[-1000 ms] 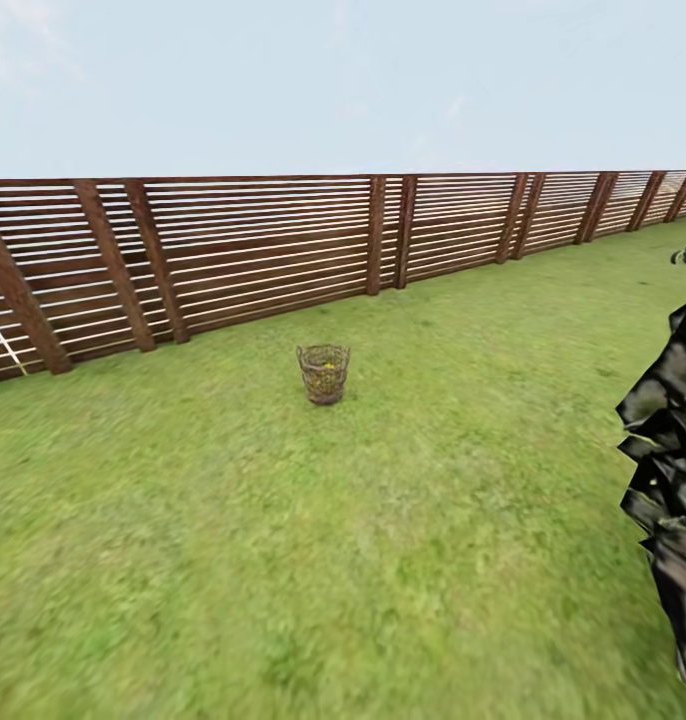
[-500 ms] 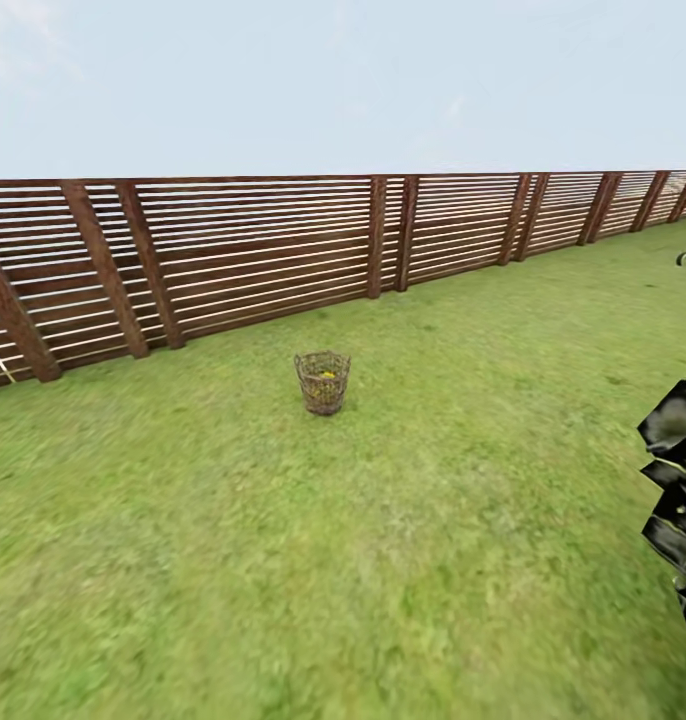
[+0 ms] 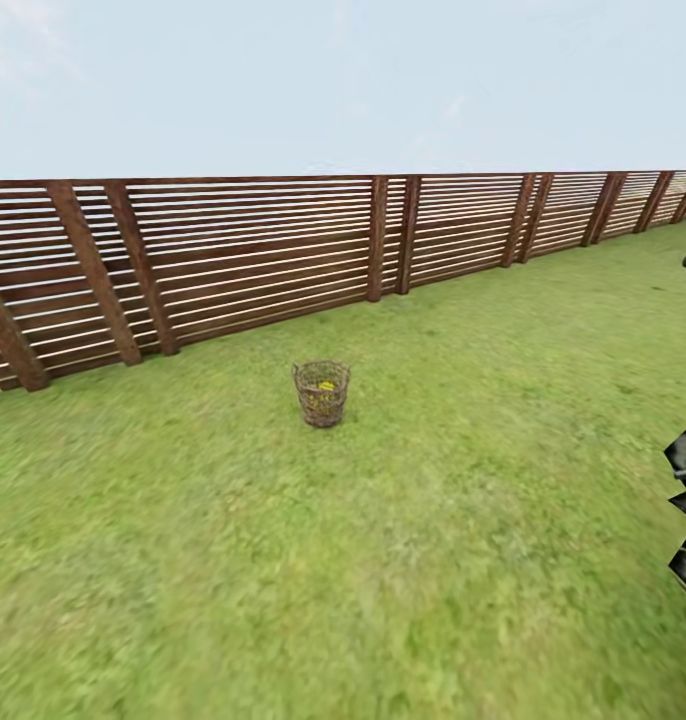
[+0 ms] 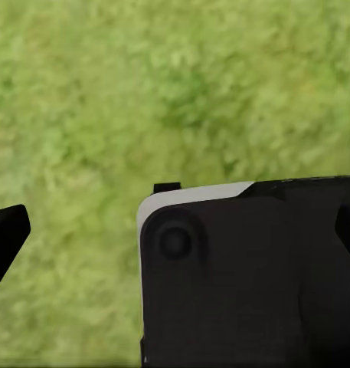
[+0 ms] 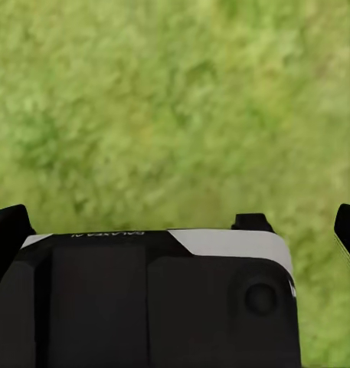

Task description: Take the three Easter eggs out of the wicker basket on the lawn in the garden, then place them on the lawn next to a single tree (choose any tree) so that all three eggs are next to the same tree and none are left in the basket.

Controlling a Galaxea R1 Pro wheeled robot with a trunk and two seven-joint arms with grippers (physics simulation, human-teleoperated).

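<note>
The tan woven wicker basket (image 3: 322, 393) stands upright straight ahead, well apart, on mottled green lawn (image 3: 403, 560), equally far from both arms; both grippers are open

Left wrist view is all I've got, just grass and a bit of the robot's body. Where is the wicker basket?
Observer: The wicker basket stands upright on the lawn some way ahead, near the middle of the head view.
Operator: Anything inside it?
Observer: There is something yellow just below the rim, too small to count as eggs.
Operator: What is behind the basket?
Observer: A brown slatted fence runs across behind it, with a strip of grass between them.
</note>
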